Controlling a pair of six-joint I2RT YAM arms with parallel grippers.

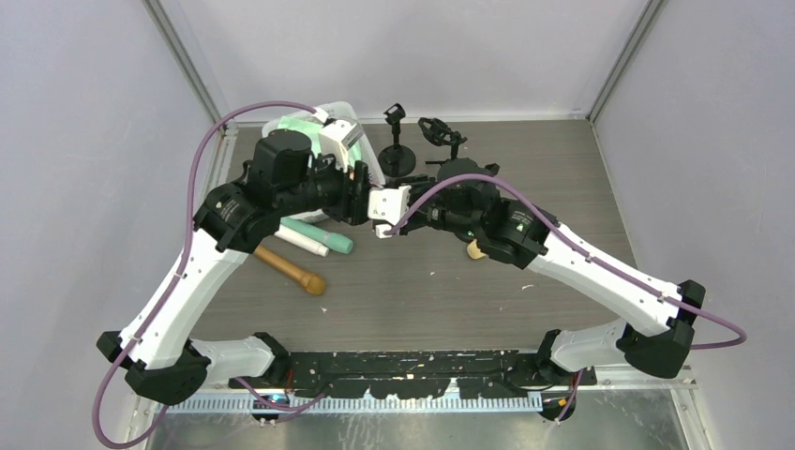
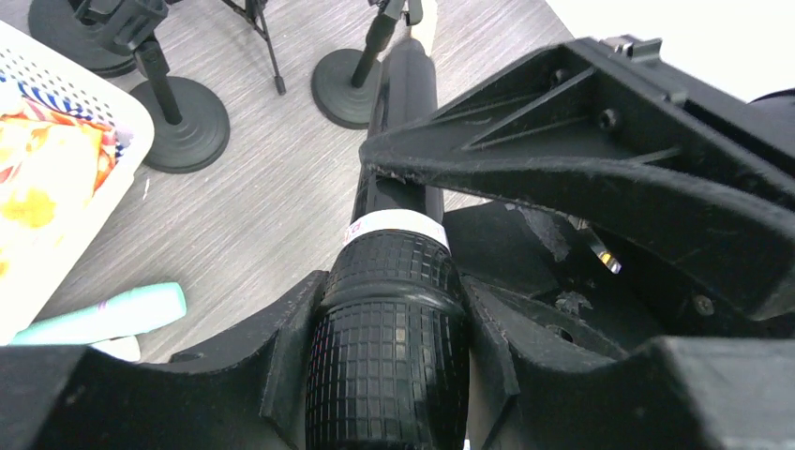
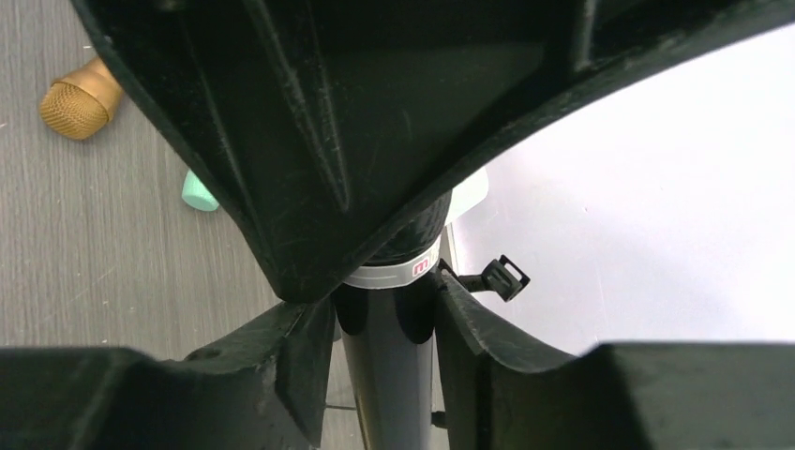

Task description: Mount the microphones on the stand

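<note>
The black microphone (image 2: 390,347) lies between both grippers above the middle of the table. My left gripper (image 2: 389,314) is shut on its gridded head. My right gripper (image 3: 384,323) is shut on its smooth handle (image 3: 392,375), just below the white ring. Its handle points toward a black stand (image 2: 349,82) with a round base. In the top view two stands (image 1: 397,155) rise at the back of the table, with nothing in their clips. The mint green microphone (image 1: 323,236), white microphone (image 1: 300,242) and brown microphone (image 1: 291,270) lie left of centre. A cream microphone head (image 1: 476,249) peeks from under the right arm.
A white basket (image 2: 89,98) with colourful packets sits at the back left, next to a stand with a round base (image 2: 178,117). A tripod stand (image 1: 441,133) is at the back centre. Grey walls close in the table on three sides.
</note>
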